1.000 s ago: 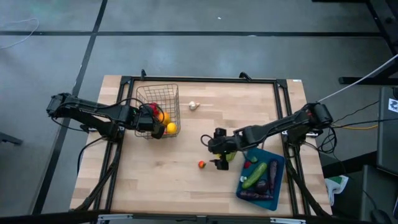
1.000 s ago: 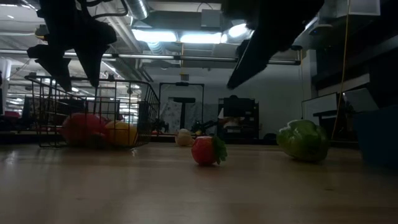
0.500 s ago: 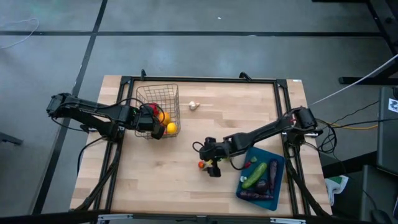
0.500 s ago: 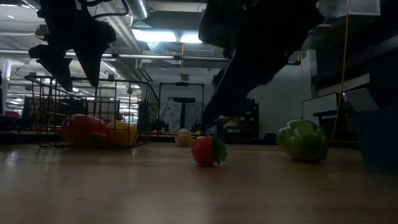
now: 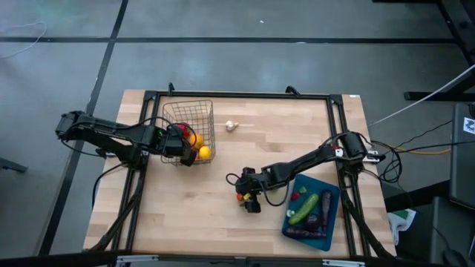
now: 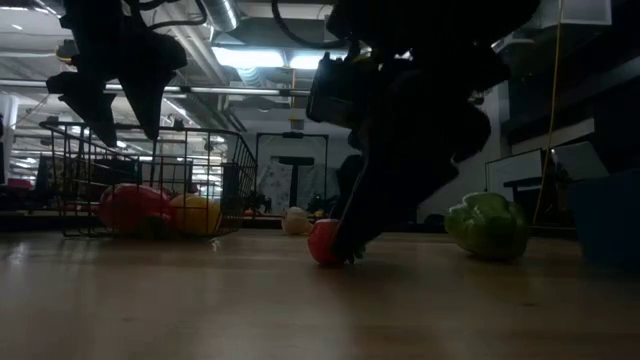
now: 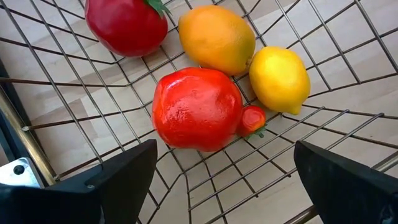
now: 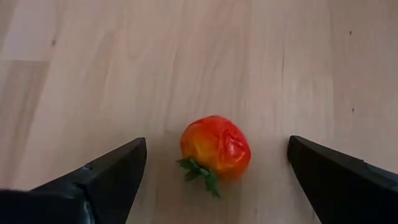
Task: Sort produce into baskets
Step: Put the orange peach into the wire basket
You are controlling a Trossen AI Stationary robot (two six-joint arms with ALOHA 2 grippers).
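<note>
A small red tomato (image 8: 214,146) with green leaves lies on the wooden table (image 5: 282,133), also visible from above (image 5: 239,196) and in the low view (image 6: 322,242). My right gripper (image 8: 216,144) is open and low over it, one finger on either side, touching nothing. My left gripper (image 7: 225,148) hangs open above the wire basket (image 5: 178,111). In the basket lie a big red tomato (image 7: 198,109), a second red one (image 7: 126,25), an orange (image 7: 216,37), a lemon (image 7: 280,78) and a tiny red fruit (image 7: 252,118).
The teal tray (image 5: 335,200) at the near right holds a cucumber (image 5: 304,208) and dark eggplants (image 5: 315,226). A green pepper (image 6: 487,225) lies on the table near the tray. White garlic (image 5: 231,125) lies at the far middle. Bare wood stretches along the near left.
My right gripper has come down and moved toward the table's near left, to the small red tomato, and now has a finger on each side of it. It has stayed open. The tomato has not moved.
</note>
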